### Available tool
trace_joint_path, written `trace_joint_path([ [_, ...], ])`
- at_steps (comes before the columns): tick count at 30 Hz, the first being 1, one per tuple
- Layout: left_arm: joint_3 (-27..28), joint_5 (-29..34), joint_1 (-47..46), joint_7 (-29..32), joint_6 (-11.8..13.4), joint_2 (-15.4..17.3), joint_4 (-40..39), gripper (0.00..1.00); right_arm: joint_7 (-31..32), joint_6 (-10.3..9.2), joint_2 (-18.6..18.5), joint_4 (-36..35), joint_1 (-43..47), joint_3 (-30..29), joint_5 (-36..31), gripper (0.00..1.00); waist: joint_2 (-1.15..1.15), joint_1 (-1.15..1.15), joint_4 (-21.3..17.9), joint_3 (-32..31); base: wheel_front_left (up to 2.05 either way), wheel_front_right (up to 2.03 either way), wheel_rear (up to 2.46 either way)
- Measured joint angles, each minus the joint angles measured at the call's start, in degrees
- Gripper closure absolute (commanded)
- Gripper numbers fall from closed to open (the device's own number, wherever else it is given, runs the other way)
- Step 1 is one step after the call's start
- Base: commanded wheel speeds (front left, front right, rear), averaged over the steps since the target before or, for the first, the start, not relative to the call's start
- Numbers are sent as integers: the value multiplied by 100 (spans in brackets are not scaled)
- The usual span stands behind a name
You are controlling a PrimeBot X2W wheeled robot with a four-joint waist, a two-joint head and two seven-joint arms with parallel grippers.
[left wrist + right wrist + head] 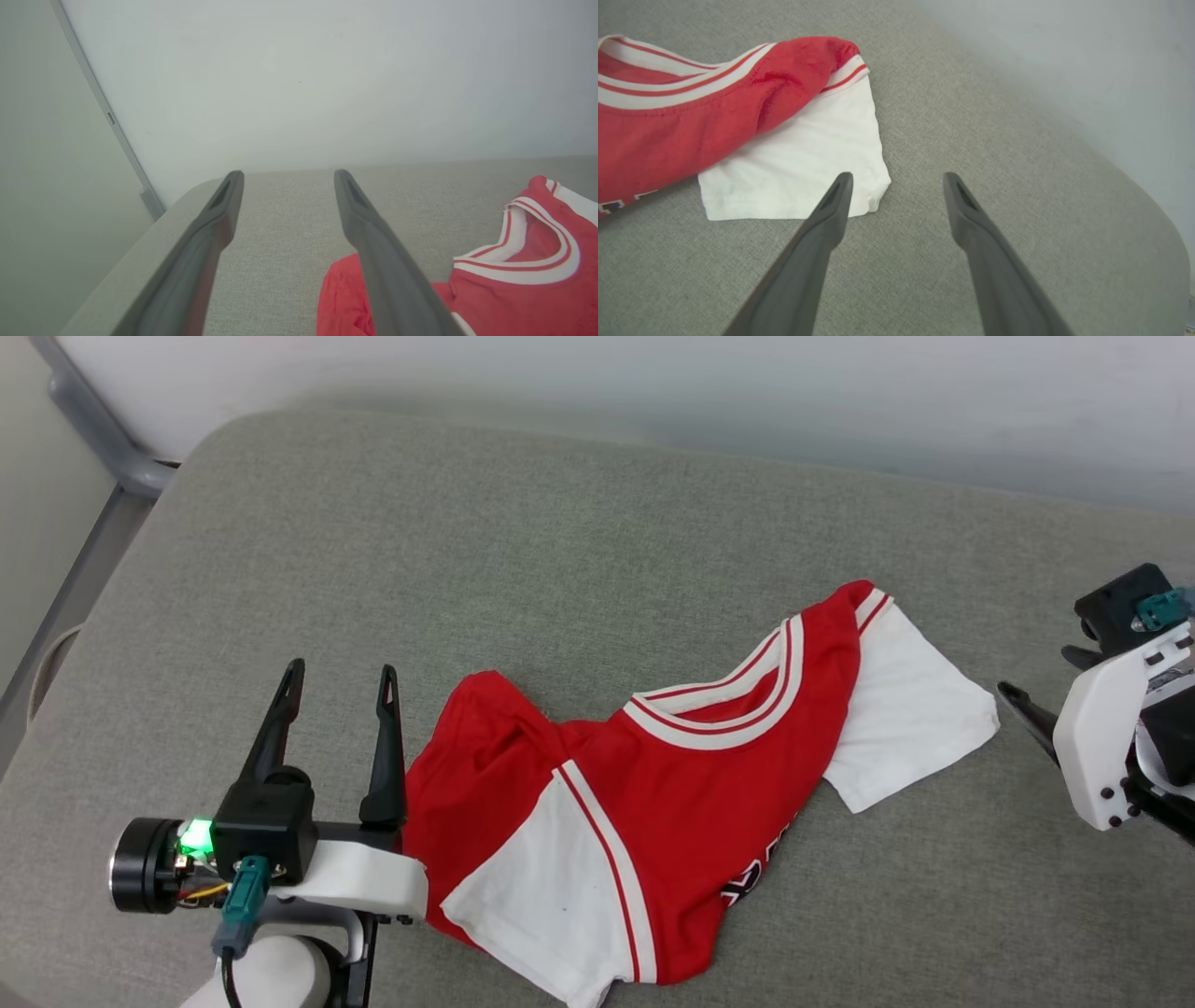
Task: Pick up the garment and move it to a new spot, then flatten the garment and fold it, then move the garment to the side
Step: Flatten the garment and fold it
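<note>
The garment (691,784) is a red jersey shirt with white sleeves and striped trim, lying crumpled on the grey padded table (560,551). Part of its black lettering shows at the lower edge. My left gripper (342,670) stands open just left of the red hem, fingers pointing away, with nothing between them. In the left wrist view the left gripper (288,173) is over bare cloth with the garment (514,289) to its right. My right gripper (1034,670) is open at the right edge, beside the spread white sleeve. In the right wrist view, the right gripper (898,175) has one fingertip over the sleeve corner of the garment (798,154).
A pale wall (653,383) runs behind the table. A grey metal frame (93,439) stands past the table's rounded far-left corner. Bare table surface lies beyond the garment and to its right (1017,186).
</note>
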Motion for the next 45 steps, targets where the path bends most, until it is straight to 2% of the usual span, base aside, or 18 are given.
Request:
trace_joint_path([
  [4,591,434,490,-7,-2,-449,-79,0,950,1,-238,141,-369,485,447,0,0,0,144,202,0,0,0],
  [8,1078,829,798,-8,-232,-917,-36,0,1515,1,-352,443,-672,833,682,0,0,0,289,409,0,0,0],
  [13,1603,1240,1010,-8,-636,-1484,88,0,1694,0,-343,927,-928,1150,740,0,0,0,455,663,0,0,0],
  [19,2075,1646,1126,-8,-1114,-1959,264,0,1572,-8,-331,1279,-1078,1558,882,0,0,0,564,847,0,0,0],
  [20,2159,1707,1151,-8,-1182,-2019,287,0,1501,-13,-330,1305,-1113,1621,949,74,0,0,552,853,0,0,0],
  [21,2231,1766,1174,-8,-1240,-2073,316,0,1406,-13,-327,1326,-1140,1670,998,100,0,0,529,852,0,0,0],
  [28,2675,2123,1298,-8,-1623,-2328,487,0,403,2,-300,1343,-1161,1851,1337,100,0,0,322,665,0,0,0],
  [34,3007,2299,1544,-8,-1845,-2438,600,0,-337,2,-641,1042,-829,1619,1652,100,0,0,89,318,0,0,0],
  [40,3244,2438,1839,-8,-2007,-2499,639,0,-509,2,-1040,669,181,979,1963,100,0,0,-217,-15,0,0,0],
  [45,3360,2546,1990,-15,-2097,-2603,636,0,-495,2,-1234,661,1223,227,2113,100,0,0,-438,-175,0,0,0],
])
